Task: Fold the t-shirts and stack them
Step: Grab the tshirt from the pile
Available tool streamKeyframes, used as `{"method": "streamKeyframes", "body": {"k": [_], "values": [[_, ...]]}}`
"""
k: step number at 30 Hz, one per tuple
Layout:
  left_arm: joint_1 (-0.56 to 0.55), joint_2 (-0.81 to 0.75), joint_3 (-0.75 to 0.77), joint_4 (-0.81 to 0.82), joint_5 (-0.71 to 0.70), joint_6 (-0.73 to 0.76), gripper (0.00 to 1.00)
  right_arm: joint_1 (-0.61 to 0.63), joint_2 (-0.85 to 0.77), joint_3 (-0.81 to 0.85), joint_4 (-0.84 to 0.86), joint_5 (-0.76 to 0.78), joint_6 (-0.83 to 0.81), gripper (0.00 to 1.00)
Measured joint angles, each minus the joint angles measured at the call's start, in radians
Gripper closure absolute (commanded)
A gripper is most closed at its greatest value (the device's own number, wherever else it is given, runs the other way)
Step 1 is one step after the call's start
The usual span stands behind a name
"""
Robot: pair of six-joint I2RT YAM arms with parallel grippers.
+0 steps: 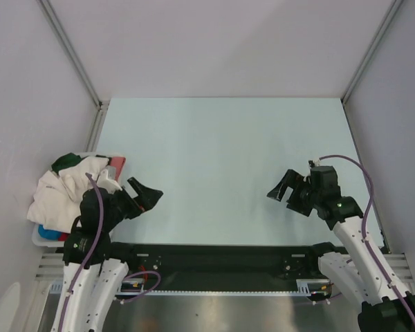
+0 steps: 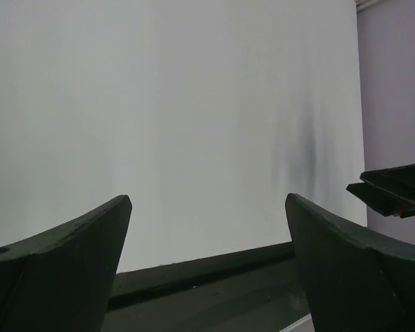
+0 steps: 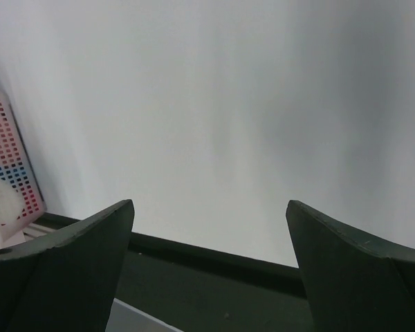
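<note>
A heap of t-shirts (image 1: 66, 190) lies in a white basket (image 1: 36, 238) at the table's left edge: cream-white cloth with a dark green sleeve on top, red and blue cloth showing beneath. My left gripper (image 1: 145, 196) hovers just right of that heap, open and holding nothing; its wrist view shows the jaws wide apart (image 2: 207, 207) over bare table. My right gripper (image 1: 283, 185) hangs open over the right half of the table, its jaws also empty (image 3: 209, 207). The basket's perforated wall (image 3: 10, 162) appears at the left of the right wrist view.
The pale blue-green table top (image 1: 221, 159) is walled by white panels at the back and both sides. A black rail (image 1: 214, 254) runs along the near edge between the two arm bases. The right gripper's tip (image 2: 394, 190) shows at the right of the left wrist view.
</note>
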Motion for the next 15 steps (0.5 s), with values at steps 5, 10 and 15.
{"method": "streamKeyframes", "body": {"k": [5,10,15], "values": [[0.0,0.06,-0.021,0.005,-0.038,-0.048,0.01,0.0,0.037,0.066,-0.03,0.037,-0.053,0.0],[0.001,0.232,0.042,-0.026,-0.136,-0.043,0.01,0.007,0.089,0.081,-0.013,0.019,-0.109,0.0],[0.006,0.463,0.293,-0.085,-0.329,0.039,0.03,0.035,0.14,0.103,0.029,-0.002,-0.151,0.0]]}}
